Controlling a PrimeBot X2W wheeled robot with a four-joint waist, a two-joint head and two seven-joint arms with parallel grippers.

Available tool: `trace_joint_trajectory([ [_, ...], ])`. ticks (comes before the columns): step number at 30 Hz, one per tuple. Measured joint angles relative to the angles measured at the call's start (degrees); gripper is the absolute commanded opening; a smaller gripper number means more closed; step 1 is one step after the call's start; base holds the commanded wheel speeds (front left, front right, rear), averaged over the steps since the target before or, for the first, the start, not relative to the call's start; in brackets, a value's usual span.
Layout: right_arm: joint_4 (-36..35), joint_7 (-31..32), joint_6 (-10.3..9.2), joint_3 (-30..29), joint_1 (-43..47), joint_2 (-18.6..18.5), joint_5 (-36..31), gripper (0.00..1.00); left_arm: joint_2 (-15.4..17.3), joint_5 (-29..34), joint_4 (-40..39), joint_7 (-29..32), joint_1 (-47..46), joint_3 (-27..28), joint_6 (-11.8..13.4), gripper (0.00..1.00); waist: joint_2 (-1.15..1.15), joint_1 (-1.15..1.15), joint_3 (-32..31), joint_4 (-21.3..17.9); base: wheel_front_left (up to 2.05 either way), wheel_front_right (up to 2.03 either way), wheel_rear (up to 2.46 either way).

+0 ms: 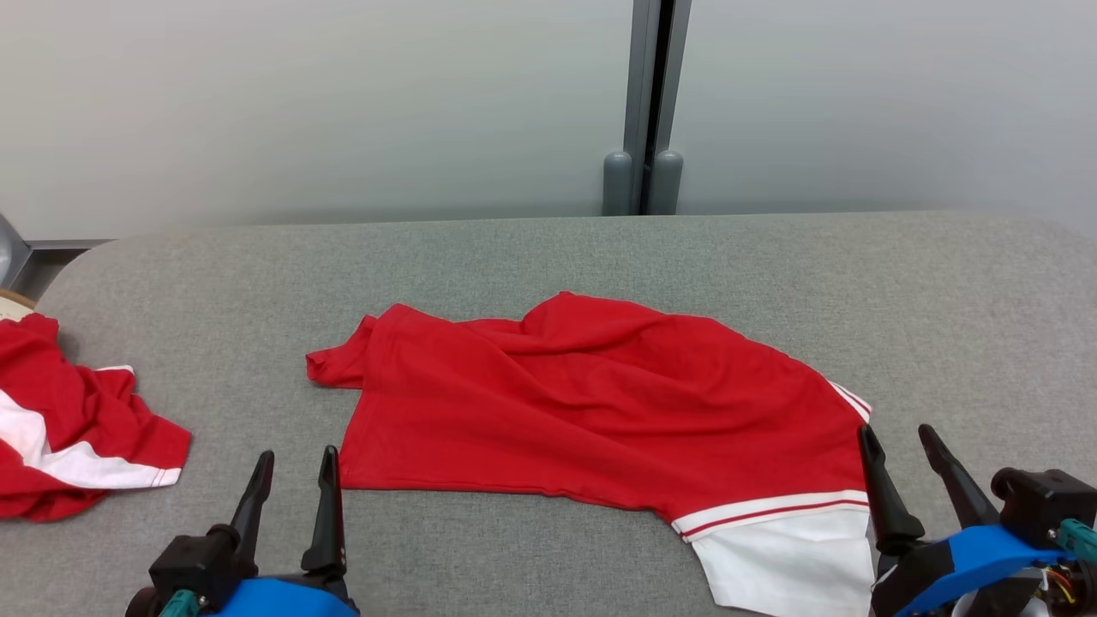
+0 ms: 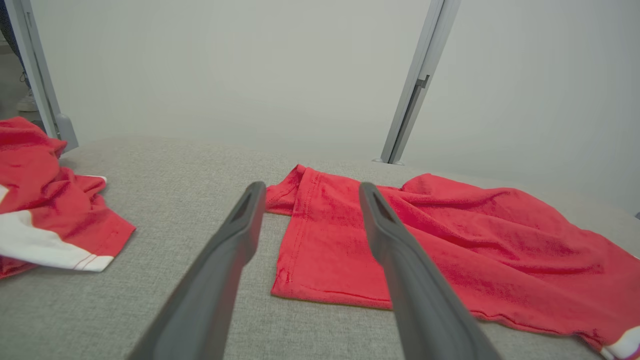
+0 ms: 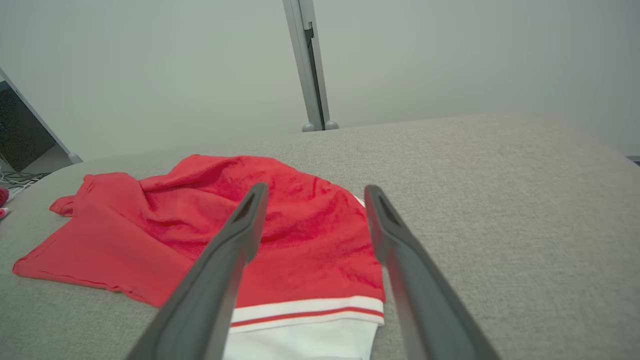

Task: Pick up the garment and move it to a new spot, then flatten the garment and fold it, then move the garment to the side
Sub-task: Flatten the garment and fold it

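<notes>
Left gripper (image 1: 298,452) and right gripper (image 1: 896,430) both stand with fingers spread and nothing between them, low at the near edge of the grey table (image 1: 548,257). Between them lies the red garment (image 1: 591,403), its long axis running left to right across the table, so each arm has one end to itself. The near left corner of the cloth sits just beside the left gripper, slightly inward and ahead. The white-banded end (image 1: 788,557) (a white panel edged with a thin red stripe) lies just inside the right gripper. Neither gripper touches the cloth, as far as I can tell. The far half is rumpled into ridges, so I judge flattening to be the step in hand — each arm taking its nearer end and drawing outward along that axis. A second red-and-white garment (image 1: 68,428) lies bunched at the far left, well apart from the first.
</notes>
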Motion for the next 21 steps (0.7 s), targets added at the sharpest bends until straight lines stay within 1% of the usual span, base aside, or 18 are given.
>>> trace_joint_trajectory([
  [10, -0.38, 0.02, 0.0, 0.11, 1.77, 0.0, -0.14, 1.0, 0.85, 0.74, 2.7, -0.02, -0.09, -0.21, -0.48, 1.0, 0.0, 0.0, -0.78, -0.77, 0.0, 0.0, 0.0],
  [17, -0.56, 0.2, 0.0, 0.58, 1.75, 0.0, -0.04, 1.0, 0.85, 0.36, 4.09, 0.01, -1.01, -0.4, -0.37, 1.0, 0.0, 0.0, -0.07, -1.62, 0.0, 0.0, 0.0],
  [21, -0.76, 0.21, 0.0, 0.69, 1.64, 0.0, 0.0, 1.0, 0.85, 0.18, 5.3, 1.16, -1.72, -0.51, 0.07, 1.0, 0.0, 0.0, 0.63, -1.7, 0.0, 0.0, 0.0],
])
